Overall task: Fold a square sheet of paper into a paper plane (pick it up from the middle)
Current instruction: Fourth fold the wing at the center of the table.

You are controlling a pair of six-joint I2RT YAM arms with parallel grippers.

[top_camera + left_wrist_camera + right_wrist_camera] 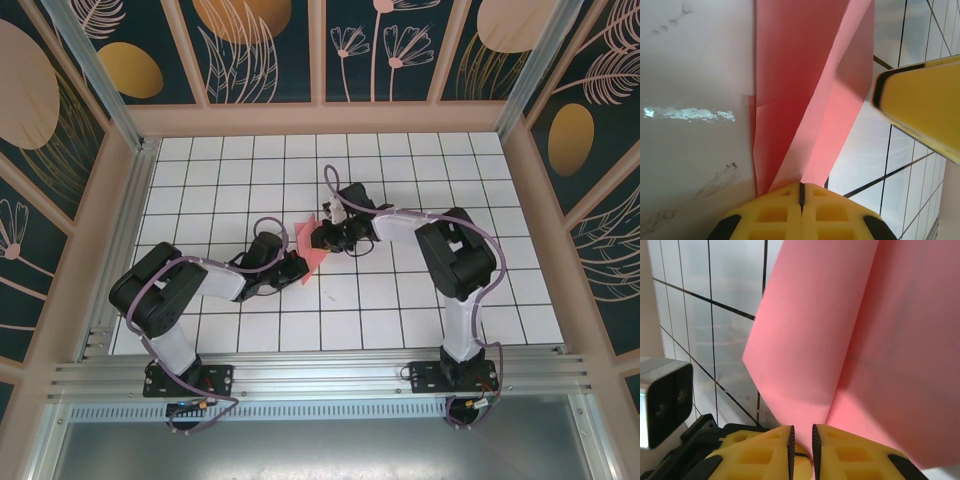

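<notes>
The salmon-pink sheet of paper point(308, 252), folded with creases, rests on the tiled floor between the two arms. In the left wrist view the paper point(805, 75) rises out of my left gripper point(801, 192), whose jaws are pressed shut on its lower edge. My left gripper point(298, 265) sits at the paper's near left side. My right gripper point(322, 238) meets it from the far right. In the right wrist view the right gripper point(802, 432) shows a narrow gap between its pads, with the paper's point(840, 330) fold coming down to the gap. One right finger point(920, 110) stands beside the paper.
White tiled floor point(420, 300) with black grid lines lies all around the arms. Patterned walls point(260, 60) fence in the back and sides. An aluminium rail point(320, 375) runs along the near edge. The left arm's wrist camera point(662, 400) is close to my right fingers.
</notes>
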